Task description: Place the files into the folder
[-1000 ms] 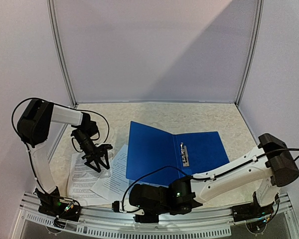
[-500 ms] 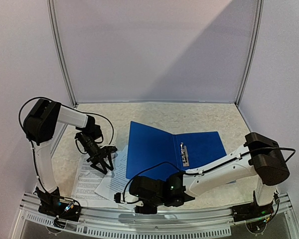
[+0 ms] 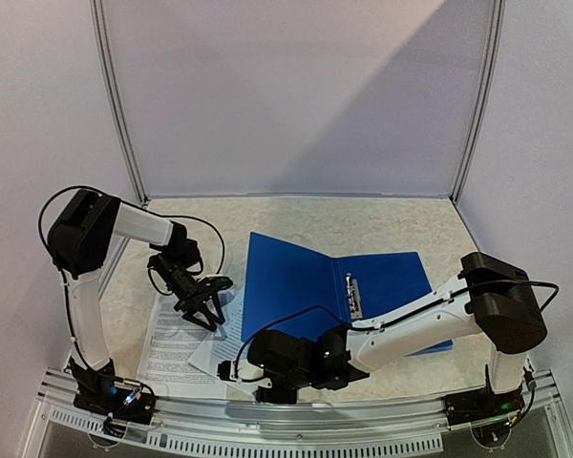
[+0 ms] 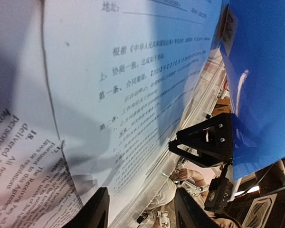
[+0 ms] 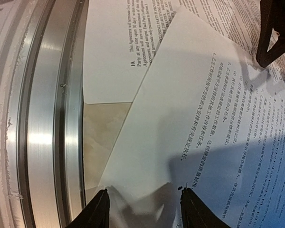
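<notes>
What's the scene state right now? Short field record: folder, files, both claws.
folder: blue folder, lying open on the table, metal clip at the spine, no paper inside
files: two printed sheets, overlapping, on the table left of the folder
top sheet: Chinese text
bottom sheet: English text
left claw: open, over the sheets
right claw: open, low at the top sheet's near corner, corner between its fingers
task: no sheet in the folder yet
</notes>
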Controlling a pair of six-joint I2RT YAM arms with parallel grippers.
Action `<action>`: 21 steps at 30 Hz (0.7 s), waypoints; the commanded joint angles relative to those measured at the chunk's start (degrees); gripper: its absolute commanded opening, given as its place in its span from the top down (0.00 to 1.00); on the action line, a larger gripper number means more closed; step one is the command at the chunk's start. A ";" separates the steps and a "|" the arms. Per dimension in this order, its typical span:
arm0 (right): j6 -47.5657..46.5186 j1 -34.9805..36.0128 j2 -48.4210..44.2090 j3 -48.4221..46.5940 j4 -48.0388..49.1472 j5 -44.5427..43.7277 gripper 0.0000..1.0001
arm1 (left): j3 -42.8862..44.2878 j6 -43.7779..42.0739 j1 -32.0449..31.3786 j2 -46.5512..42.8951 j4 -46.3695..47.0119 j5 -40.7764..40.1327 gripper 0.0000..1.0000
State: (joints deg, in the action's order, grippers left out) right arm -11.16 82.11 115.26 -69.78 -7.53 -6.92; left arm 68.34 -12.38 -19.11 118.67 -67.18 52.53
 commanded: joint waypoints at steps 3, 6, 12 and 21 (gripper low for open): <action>0.73 -0.33 -0.45 -1.02 -6.36 2.90 0.43 | -0.57 1.96 1.54 -3.88 3.41 -10.52 0.44; -0.55 -0.35 -1.83 -4.37 -10.96 8.64 0.35 | -1.90 2.76 1.46 -6.26 4.59 -11.38 0.43; -2.02 -0.42 -1.21 -6.84 -18.03 15.86 0.30 | -1.88 2.63 1.49 -7.15 4.52 -12.31 0.43; -0.93 -3.05 0.46 -7.00 -18.18 7.25 0.27 | -1.58 2.81 1.11 -7.15 4.75 -11.81 0.42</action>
State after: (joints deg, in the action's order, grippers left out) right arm -12.29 81.10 115.18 -75.79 -24.47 3.99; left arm 66.83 -9.58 -17.85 112.73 -63.70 40.84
